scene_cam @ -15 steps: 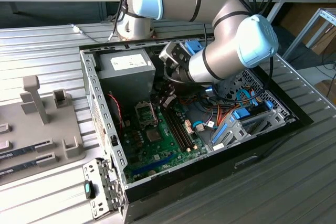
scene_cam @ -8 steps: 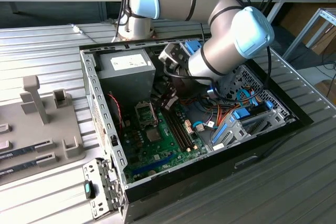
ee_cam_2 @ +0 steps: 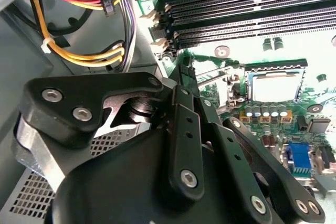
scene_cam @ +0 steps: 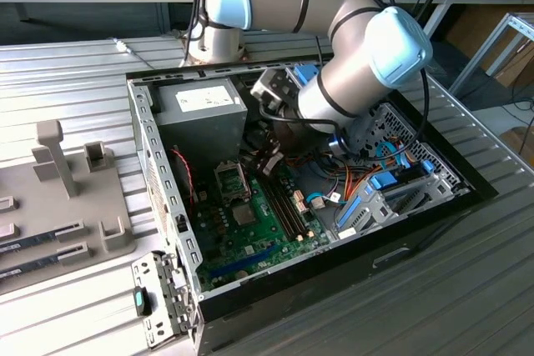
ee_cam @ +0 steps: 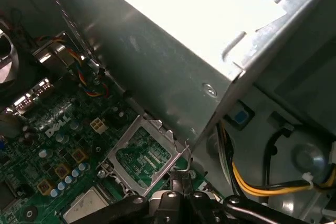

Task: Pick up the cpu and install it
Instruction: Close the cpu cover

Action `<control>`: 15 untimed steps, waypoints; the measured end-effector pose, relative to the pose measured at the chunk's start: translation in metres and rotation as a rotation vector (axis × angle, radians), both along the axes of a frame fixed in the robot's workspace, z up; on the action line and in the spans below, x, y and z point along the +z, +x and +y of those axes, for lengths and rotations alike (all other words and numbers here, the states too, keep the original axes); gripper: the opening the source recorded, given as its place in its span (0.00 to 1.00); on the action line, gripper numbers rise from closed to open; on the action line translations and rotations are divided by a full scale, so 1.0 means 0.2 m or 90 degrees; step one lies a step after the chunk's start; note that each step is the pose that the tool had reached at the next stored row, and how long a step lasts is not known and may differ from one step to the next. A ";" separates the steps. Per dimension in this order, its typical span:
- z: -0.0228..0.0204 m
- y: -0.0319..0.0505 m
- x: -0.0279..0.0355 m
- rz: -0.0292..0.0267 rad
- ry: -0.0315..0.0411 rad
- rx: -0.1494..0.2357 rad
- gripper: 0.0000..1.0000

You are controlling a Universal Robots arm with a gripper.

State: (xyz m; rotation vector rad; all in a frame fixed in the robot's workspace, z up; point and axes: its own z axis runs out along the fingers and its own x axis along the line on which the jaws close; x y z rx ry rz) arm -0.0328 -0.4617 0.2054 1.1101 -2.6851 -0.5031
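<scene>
Inside the open computer case [scene_cam: 158, 164], the arm [scene_cam: 334, 6] reaches down over the motherboard [scene_cam: 259, 231].
The gripper [scene_cam: 269, 160] is pressed together, pinching nothing visible. In the exterior view, the cpu [ee_cam_2: 275, 87] lies in its socket at the gripper's six to seven o'clock, with the socket frame [ee_cam: 144, 153] raised.

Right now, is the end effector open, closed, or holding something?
End effector: closed, nothing seen in its grip. The cpu lies in the socket.
</scene>
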 end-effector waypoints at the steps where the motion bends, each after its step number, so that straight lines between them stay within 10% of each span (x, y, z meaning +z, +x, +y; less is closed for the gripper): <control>1: 0.005 0.000 0.000 0.0000 0.0000 0.008 0.11; 12: 0.021 0.007 -0.001 -0.0001 0.0029 0.018 0.11; 13: 0.021 0.007 -0.001 -0.0029 0.0028 0.018 0.11; 15: 0.021 0.007 -0.003 -0.0265 0.0027 0.018 0.11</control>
